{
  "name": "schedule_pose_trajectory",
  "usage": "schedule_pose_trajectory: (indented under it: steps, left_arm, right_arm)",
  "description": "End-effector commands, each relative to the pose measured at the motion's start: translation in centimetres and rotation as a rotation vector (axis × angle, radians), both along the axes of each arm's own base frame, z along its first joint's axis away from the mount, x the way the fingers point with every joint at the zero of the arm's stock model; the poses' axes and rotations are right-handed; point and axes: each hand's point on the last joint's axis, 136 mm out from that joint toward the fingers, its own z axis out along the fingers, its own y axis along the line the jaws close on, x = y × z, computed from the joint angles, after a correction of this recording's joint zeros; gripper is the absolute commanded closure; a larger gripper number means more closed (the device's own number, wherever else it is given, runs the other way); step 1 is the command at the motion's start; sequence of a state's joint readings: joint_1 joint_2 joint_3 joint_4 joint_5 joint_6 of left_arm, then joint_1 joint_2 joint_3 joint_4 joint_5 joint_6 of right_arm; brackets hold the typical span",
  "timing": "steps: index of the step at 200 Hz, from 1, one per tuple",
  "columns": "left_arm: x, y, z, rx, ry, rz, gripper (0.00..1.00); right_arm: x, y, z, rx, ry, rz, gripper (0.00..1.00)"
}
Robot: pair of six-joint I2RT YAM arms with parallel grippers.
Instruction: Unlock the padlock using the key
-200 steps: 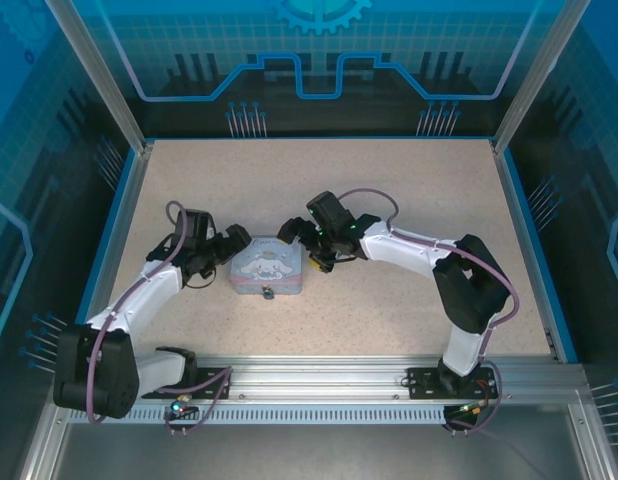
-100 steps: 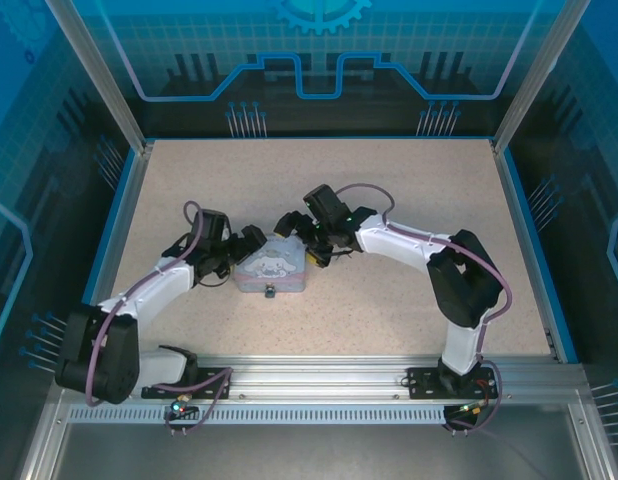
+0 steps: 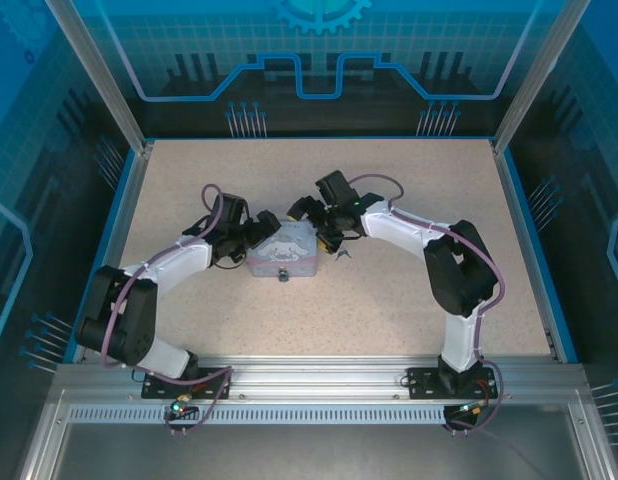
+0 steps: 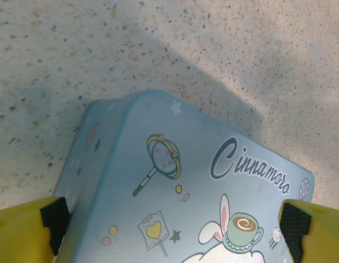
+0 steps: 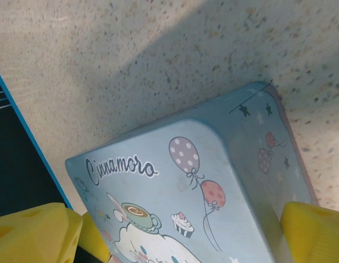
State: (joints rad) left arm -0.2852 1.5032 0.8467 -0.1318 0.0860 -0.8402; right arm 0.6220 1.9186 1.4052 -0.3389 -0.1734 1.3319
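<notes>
The tin (image 3: 281,253) sits mid-desk (image 3: 409,180). My left jaws straddle its left end, my right jaws its right end. The padlock (image 3: 283,275) hangs on the tin's near side. The key (image 3: 341,253) lies on the desk just right of the tin.

I make out the padlock (image 3: 283,275) as a tiny dark lump against the middle of the near side of the pastel tin (image 3: 279,248); its shackle is too small to read. The key (image 3: 341,253), a thin grey sliver, lies on the table (image 3: 409,190) just beside the tin's right end.
</notes>
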Motion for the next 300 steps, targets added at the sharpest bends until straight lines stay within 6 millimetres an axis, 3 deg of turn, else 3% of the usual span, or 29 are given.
schedule_pose_trajectory:
  steps: [1,34,65,93,110,132,173,210,227,300]
  left_arm:
    - [1.2,-2.9,1.7,-0.070,-0.041,-0.051,0.01]
    - [1.1,-1.7,1.5,-0.015,-0.048,-0.039,0.01]
    - [0.9,0.9,2.2,0.005,-0.070,0.015,0.01]
    - [0.2,3.7,4.1,0.055,-0.128,0.063,0.01]
    - [-0.6,4.9,5.4,0.090,-0.161,0.081,0.01]
    - [-1.7,5.4,6.9,0.097,-0.194,0.088,0.01]
    - [-3.0,4.9,7.9,0.050,-0.185,0.080,0.01]
    - [-3.3,4.5,7.9,0.024,-0.168,0.068,0.01]
    - [-3.3,4.3,7.6,0.009,-0.154,0.068,0.01]
    - [-3.3,3.8,6.7,-0.027,-0.128,0.066,0.01]
  right_arm:
    - [0.3,0.5,0.4,0.012,-0.003,0.031,0.00]
    - [0.1,-2.1,2.0,-0.043,-0.062,0.024,0.00]
    - [-0.2,-5.4,4.4,-0.122,-0.179,0.036,0.00]
    - [-0.5,-7.4,5.4,-0.160,-0.270,0.179,0.00]
    - [-0.7,-8.6,5.1,-0.196,-0.320,0.303,0.07]
    - [-0.8,-10.2,4.0,-0.311,-0.363,0.470,0.20]
    - [-1.0,-11.2,-0.5,-0.471,-0.292,0.658,0.44]
    - [-0.8,-11.0,-4.1,-0.496,-0.212,0.686,0.45]
    - [-0.7,-10.5,-5.2,-0.477,-0.182,0.682,0.51]
    - [1.1,-10.5,-6.7,-0.521,-0.127,0.610,0.67]
